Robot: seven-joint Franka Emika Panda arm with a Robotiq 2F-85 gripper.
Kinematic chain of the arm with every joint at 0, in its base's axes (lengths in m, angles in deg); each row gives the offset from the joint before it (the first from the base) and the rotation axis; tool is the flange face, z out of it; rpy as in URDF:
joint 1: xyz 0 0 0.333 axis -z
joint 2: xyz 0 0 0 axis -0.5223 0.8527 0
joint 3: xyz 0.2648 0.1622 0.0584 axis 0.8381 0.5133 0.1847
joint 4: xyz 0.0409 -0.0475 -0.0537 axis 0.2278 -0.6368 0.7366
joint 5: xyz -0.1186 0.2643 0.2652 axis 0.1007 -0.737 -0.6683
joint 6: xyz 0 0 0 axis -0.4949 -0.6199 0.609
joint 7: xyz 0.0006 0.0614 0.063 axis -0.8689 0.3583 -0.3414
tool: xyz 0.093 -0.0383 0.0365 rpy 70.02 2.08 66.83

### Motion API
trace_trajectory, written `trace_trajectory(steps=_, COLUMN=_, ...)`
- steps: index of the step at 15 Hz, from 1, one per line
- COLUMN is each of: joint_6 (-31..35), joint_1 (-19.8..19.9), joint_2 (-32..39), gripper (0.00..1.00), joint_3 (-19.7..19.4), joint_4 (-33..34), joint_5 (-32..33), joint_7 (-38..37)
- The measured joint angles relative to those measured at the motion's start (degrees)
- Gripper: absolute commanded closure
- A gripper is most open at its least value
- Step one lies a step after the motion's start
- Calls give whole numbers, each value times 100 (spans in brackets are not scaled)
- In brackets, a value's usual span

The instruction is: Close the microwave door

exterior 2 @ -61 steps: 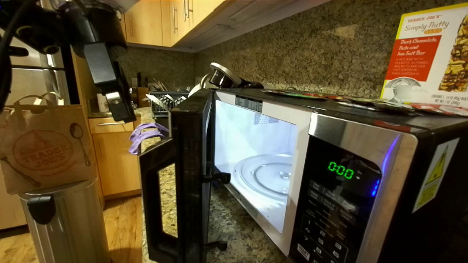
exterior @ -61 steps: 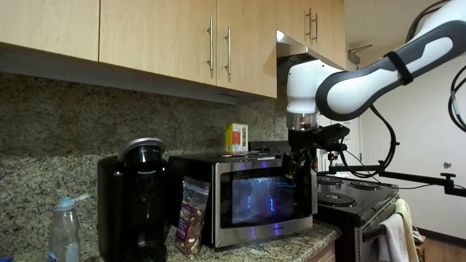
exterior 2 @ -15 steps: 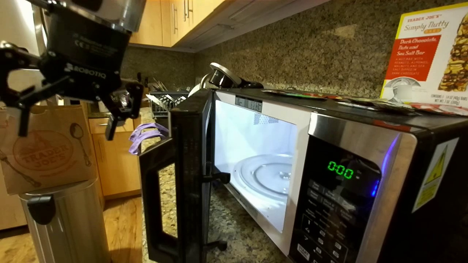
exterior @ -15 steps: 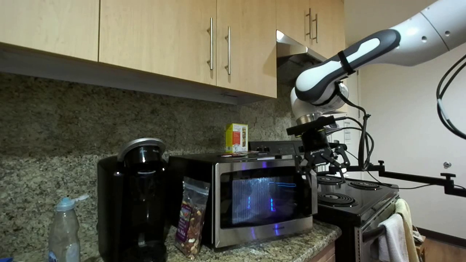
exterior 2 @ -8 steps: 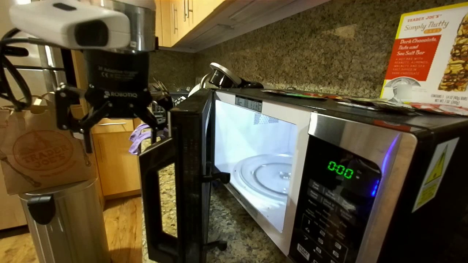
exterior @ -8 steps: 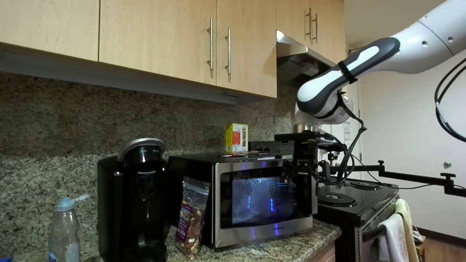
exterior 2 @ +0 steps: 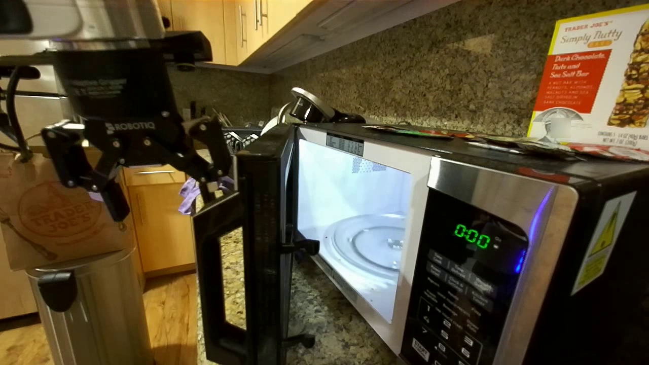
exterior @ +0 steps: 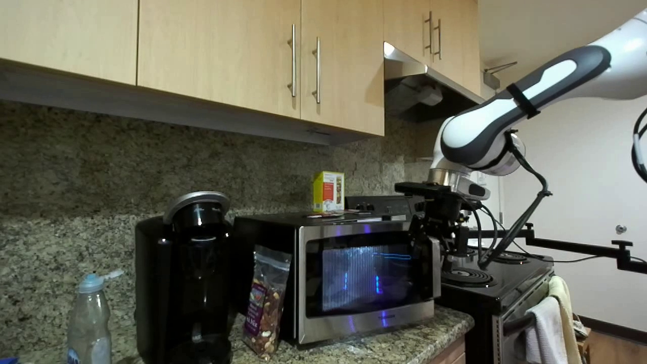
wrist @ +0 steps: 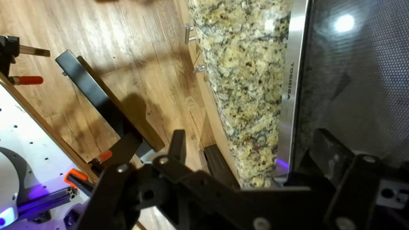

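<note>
Microwave door is ajar, swung out over the counter near its end corner, right by the stove. Hinge side faces the coffee maker, handle side faces the stove and leans toward the counter's front edge. In an exterior view you see past it into the lit inside, glass plate on the bottom.

Your gripper points down at the handle side, near the top of the door. Fingers spread well apart, holding nothing. In the wrist view one finger overlaps the door glass, the other shows beyond the counter's front edge against the floor. You can't tell from these views whether a fingertip touches the door or handle.

Nut bag stands tilted between coffee maker and microwave, close to the counter's front edge. Snack box is upright on top, both exterior views. Clock reads 0:00.
</note>
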Motion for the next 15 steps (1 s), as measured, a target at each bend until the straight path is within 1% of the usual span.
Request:
trace_trajectory(steps=2, joint_6=-20, joint_1=88, joint_2=-161, gripper=0, joint_3=168, joint_4=-173, joint_5=229, joint_7=-379)
trace_trajectory(steps=4, joint_6=-20, joint_1=88, joint_2=-206, gripper=0, joint_3=230, joint_4=-234, joint_5=247, joint_7=-472)
trace_trajectory(steps=9, joint_6=-23, joint_1=97, joint_2=-203, gripper=0, joint_3=221, joint_4=-222, joint_5=340, joint_7=-538)
trace_trajectory(steps=13, joint_6=16, joint_1=202, joint_2=-198, gripper=0, joint_3=254, joint_4=-225, joint_5=664, joint_7=-933)
trace_trajectory(steps=15, joint_6=157, joint_1=245, joint_2=-187, gripper=0, joint_3=260, joint_4=-225, joint_5=826, joint_7=-1095)
